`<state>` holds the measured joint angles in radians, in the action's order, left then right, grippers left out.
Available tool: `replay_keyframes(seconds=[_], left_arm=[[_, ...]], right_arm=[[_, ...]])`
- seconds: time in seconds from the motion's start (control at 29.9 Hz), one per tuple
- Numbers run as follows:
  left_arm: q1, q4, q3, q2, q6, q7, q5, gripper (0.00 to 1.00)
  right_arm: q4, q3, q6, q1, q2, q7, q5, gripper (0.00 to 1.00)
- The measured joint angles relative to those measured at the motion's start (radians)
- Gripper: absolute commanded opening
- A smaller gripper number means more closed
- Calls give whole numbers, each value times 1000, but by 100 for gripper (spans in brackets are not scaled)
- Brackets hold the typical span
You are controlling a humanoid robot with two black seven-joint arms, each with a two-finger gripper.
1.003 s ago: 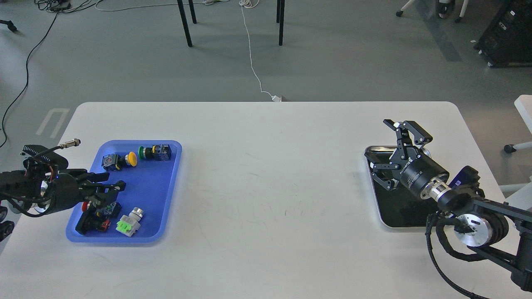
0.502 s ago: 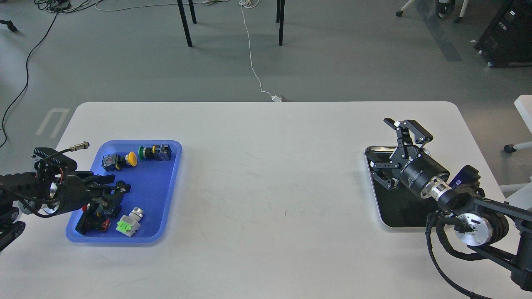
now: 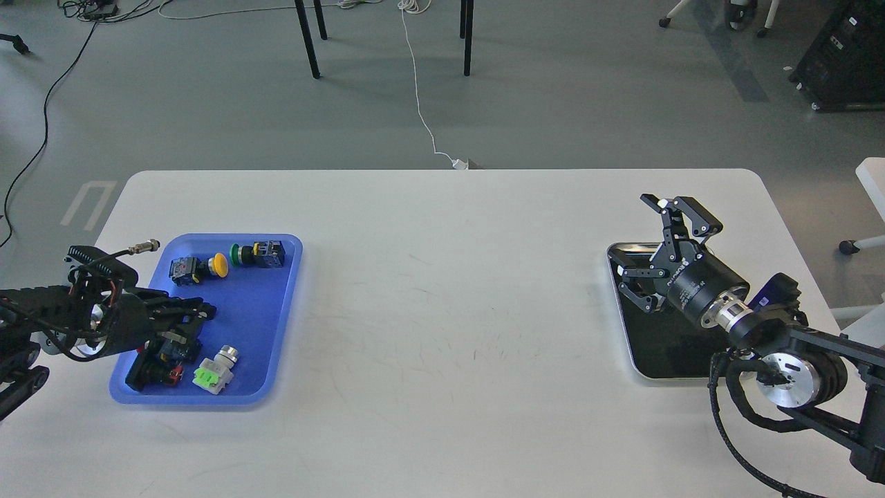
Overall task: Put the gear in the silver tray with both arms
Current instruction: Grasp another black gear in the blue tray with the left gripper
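Observation:
The silver tray (image 3: 674, 375) lies at the table's right, with a dark, shiny bottom and nothing in it that I can see. My right gripper (image 3: 639, 242) hovers over its far left corner, jaws wide open and empty. The blue tray (image 3: 259, 311) at the left holds push-button parts: a yellow-capped one (image 3: 218, 264), a green-capped one (image 3: 244, 254), a white and green one (image 3: 214, 370) and a black and red one (image 3: 155, 368). My left gripper (image 3: 200, 312) reaches low over the blue tray, just above the black and red part. Its dark fingers blend with the parts beneath.
The white table (image 3: 449, 290) spans the view, with scuff marks in its middle between the two trays. Black chair legs (image 3: 308, 38) and a white cable (image 3: 418, 90) are on the floor beyond the far edge. A white chair (image 3: 872, 180) stands at the right.
My left arm has moved right, farther over the blue tray, and its fingers appear closer together. My right gripper has barely shifted and stays open over the silver tray.

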<state>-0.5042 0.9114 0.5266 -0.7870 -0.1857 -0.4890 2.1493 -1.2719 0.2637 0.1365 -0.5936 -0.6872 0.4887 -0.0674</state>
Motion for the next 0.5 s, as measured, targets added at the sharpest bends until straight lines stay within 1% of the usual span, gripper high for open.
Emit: replay_keyframes(seconds=[0.33,0.43,0.5], left_arm=[[-9,10,0,6,2,1,-1,15],[-32,70,1,4,-4,1,-6,15],[-55,152,2,-9,-10,0,-9,15]], right_arm=[[0,4,0,0,0,0,0,97],[0,6,0,0,-1,0,0,97],[-1,6,0,0,-4,0,0,97]])
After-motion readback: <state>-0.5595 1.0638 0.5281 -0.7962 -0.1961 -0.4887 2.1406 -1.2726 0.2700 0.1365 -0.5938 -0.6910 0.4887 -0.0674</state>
